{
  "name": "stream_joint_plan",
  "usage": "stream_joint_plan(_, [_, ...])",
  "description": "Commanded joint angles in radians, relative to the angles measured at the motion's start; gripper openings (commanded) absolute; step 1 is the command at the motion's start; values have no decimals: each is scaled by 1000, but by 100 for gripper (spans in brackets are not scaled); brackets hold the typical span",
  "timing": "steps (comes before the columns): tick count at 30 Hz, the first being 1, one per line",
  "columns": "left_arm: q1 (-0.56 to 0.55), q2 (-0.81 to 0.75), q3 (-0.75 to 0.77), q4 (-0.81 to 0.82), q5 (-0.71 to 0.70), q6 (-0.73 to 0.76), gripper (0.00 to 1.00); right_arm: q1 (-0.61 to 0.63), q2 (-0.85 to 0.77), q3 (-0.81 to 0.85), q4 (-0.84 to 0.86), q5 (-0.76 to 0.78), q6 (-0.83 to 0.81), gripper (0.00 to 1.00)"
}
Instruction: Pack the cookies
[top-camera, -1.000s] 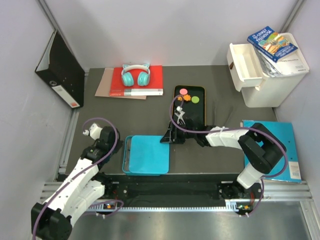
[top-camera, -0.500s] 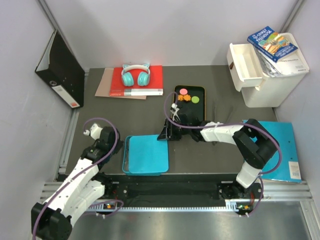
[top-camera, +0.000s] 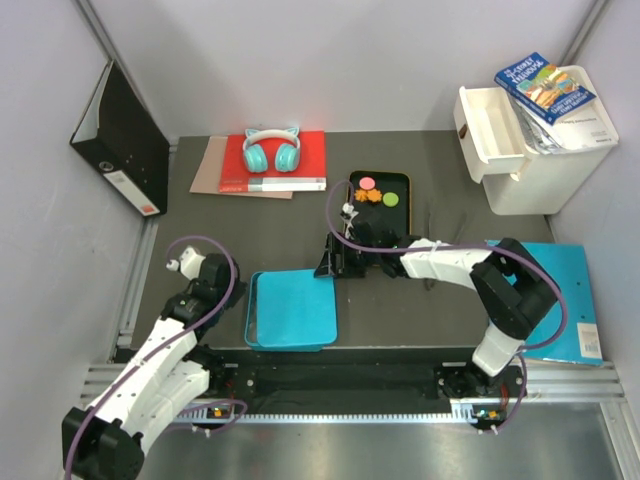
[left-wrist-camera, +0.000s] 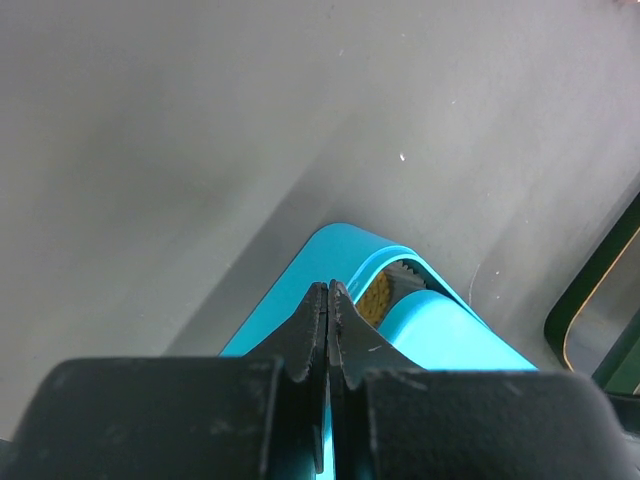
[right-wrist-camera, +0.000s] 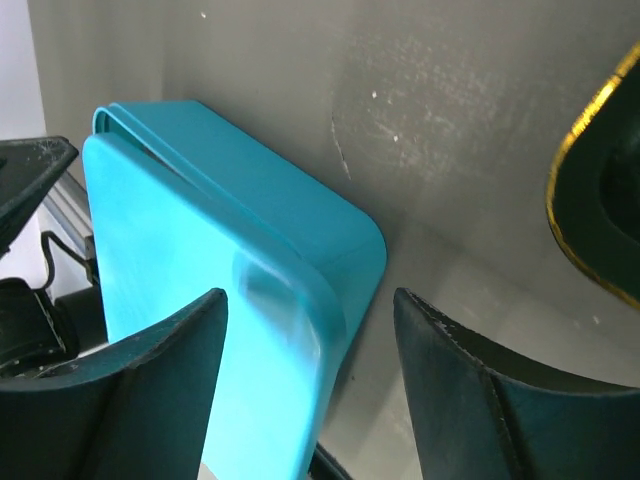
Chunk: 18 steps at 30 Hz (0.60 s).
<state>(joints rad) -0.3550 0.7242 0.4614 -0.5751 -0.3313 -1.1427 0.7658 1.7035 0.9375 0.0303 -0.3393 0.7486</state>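
Three risks stand out. The lid (right-wrist-camera: 200, 250) sits slightly ajar on the box (top-camera: 255, 300), and the right gripper (right-wrist-camera: 308, 300), fingers spread and holding nothing, hangs over the lid's corner. A careless push there could slide the slick plastic across the table (top-camera: 300, 220) or knock the lid off line. The right arm's purple cable (top-camera: 332, 215) loops beside the tray (top-camera: 402, 218) and could catch its rim and jolt the load. The cookies (top-camera: 368, 197) are thin and lie flat, so fingers may skid over one rather than pinch it.

Most cookies are on the tray's far end: one pink (top-camera: 368, 183), one green (top-camera: 390, 198), and orange ones between. One orange piece (left-wrist-camera: 378, 295) shows inside the box through the gap.

The left gripper (left-wrist-camera: 328, 290) is pressed together and empty, pointing at the box corner.

The box is glossy teal plastic with rounded corners and a raised lip. The tray is a black rounded rectangle with a thin gold rim. The pink and green cookies are neat discs and the orange ones are ragged. The table is matt dark grey and lightly scuffed
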Motion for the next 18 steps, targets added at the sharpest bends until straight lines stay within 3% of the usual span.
stream_joint_plan(1, [4, -17, 22, 21, -41, 31, 0, 13, -113, 40, -84, 66, -51, 68])
stream_joint_plan(10, [4, -12, 46, 4, -92, 57, 0, 6, -284, 29, -193, 152, -110, 69])
stream_joint_plan(13, [5, 9, 52, -20, -104, 66, 0, 6, -330, -5, -253, 218, -133, 51])
stream_joint_plan(16, [5, 20, 36, -31, -100, 60, 0, 9, -341, -45, -306, 255, -150, 18])
stream_joint_plan(18, [5, 14, 14, -28, -92, 52, 0, 24, -341, -60, -338, 285, -158, 8])
